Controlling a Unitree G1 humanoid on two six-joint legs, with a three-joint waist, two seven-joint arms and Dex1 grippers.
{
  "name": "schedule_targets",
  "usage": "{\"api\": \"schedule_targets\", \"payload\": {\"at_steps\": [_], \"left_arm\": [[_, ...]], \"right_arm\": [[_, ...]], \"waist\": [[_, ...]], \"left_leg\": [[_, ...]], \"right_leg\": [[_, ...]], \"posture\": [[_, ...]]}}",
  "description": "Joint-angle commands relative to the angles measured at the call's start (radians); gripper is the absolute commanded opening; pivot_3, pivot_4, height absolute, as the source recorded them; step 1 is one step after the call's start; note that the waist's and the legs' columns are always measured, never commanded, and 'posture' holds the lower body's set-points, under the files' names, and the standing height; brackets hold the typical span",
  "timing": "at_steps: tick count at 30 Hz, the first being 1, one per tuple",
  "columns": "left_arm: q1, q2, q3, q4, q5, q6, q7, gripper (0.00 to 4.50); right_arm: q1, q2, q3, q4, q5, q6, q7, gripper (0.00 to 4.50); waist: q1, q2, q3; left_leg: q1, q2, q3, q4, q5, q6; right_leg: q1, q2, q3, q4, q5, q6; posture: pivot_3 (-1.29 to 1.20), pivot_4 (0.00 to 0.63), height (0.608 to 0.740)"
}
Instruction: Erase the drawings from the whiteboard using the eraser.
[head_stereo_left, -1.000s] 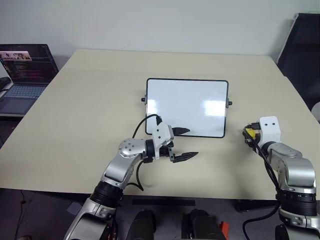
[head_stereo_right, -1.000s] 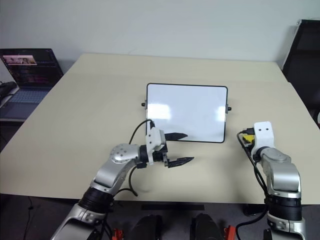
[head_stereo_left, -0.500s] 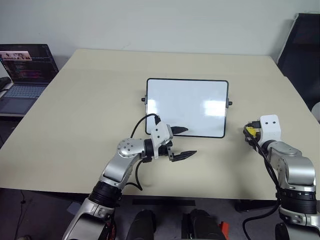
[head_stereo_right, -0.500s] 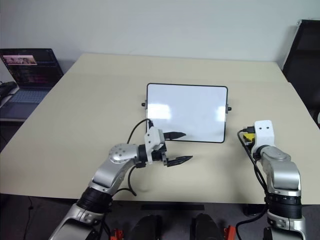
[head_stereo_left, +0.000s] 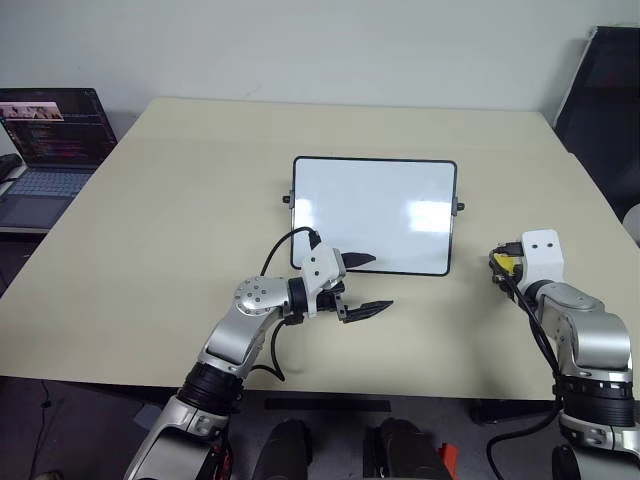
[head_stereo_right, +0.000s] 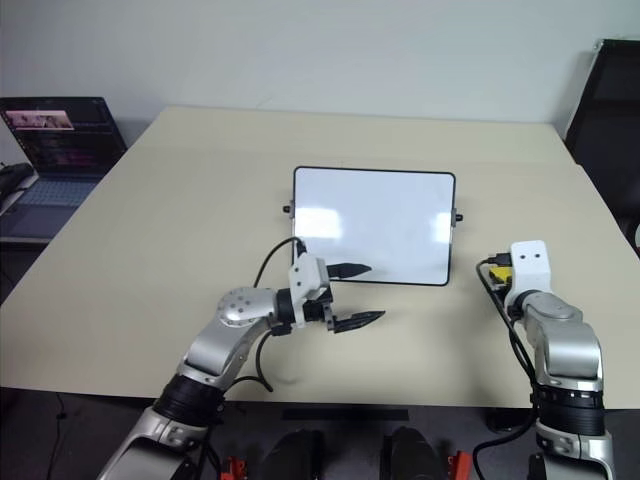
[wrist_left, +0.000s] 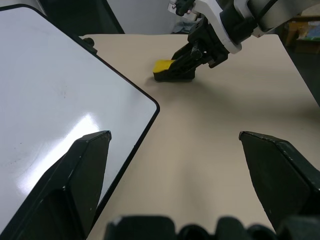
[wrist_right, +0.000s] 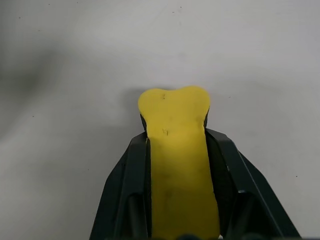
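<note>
The whiteboard (head_stereo_left: 375, 213) stands in the middle of the beige table, its face plain white with glare patches; the drawings are out of view. My left gripper (head_stereo_left: 381, 282) hovers open at the board's lower left corner, pointing right, one finger in front of the board's lower edge (wrist_left: 55, 110). To the right of the board, my right gripper (head_stereo_left: 497, 266) is shut on the yellow eraser (head_stereo_left: 503, 264), low at the table surface. In the right wrist view the eraser (wrist_right: 177, 150) sits squeezed between the two fingers. The left wrist view shows the eraser (wrist_left: 164, 66) past the board's corner.
An open laptop (head_stereo_left: 45, 140) stands on a side surface off the table's far left. A dark chair (head_stereo_left: 605, 90) is beyond the far right corner. Bare table (head_stereo_left: 180, 200) lies left of the board and behind it.
</note>
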Motion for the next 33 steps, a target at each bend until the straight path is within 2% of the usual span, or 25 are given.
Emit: {"api": "schedule_targets", "payload": {"at_steps": [1, 20, 21, 33], "left_arm": [[-0.003, 0.002, 0.011, -0.046, -0.001, -0.008, 0.005, 4.50], [-0.007, 0.000, 0.009, -0.037, 0.001, -0.014, 0.016, 4.50], [-0.008, -0.001, 0.010, -0.036, 0.002, -0.015, 0.017, 4.50], [-0.012, -0.002, 0.013, -0.029, 0.008, -0.019, 0.025, 4.50]], "right_arm": [[-0.017, -0.019, -0.028, -0.007, 0.010, -0.025, -0.005, 1.36], [-0.012, -0.028, -0.014, -0.009, 0.020, -0.022, -0.012, 1.36], [-0.013, -0.029, -0.013, -0.008, 0.020, -0.025, -0.012, 1.63], [-0.019, -0.031, -0.002, 0.005, 0.017, -0.034, -0.019, 1.63]], "waist": [[0.000, 0.000, 0.000], [0.000, 0.000, 0.000], [0.000, 0.000, 0.000], [0.000, 0.000, 0.000]], "left_leg": [[0.000, 0.000, 0.000, 0.000, 0.000, 0.000], [0.000, 0.000, 0.000, 0.000, 0.000, 0.000], [0.000, 0.000, 0.000, 0.000, 0.000, 0.000], [0.000, 0.000, 0.000, 0.000, 0.000, 0.000]], "right_leg": [[0.000, 0.000, 0.000, 0.000, 0.000, 0.000], [0.000, 0.000, 0.000, 0.000, 0.000, 0.000], [0.000, 0.000, 0.000, 0.000, 0.000, 0.000], [0.000, 0.000, 0.000, 0.000, 0.000, 0.000]], "posture": [[0.00, 0.150, 0.740], [0.00, 0.150, 0.740], [0.00, 0.150, 0.740], [0.00, 0.150, 0.740]]}}
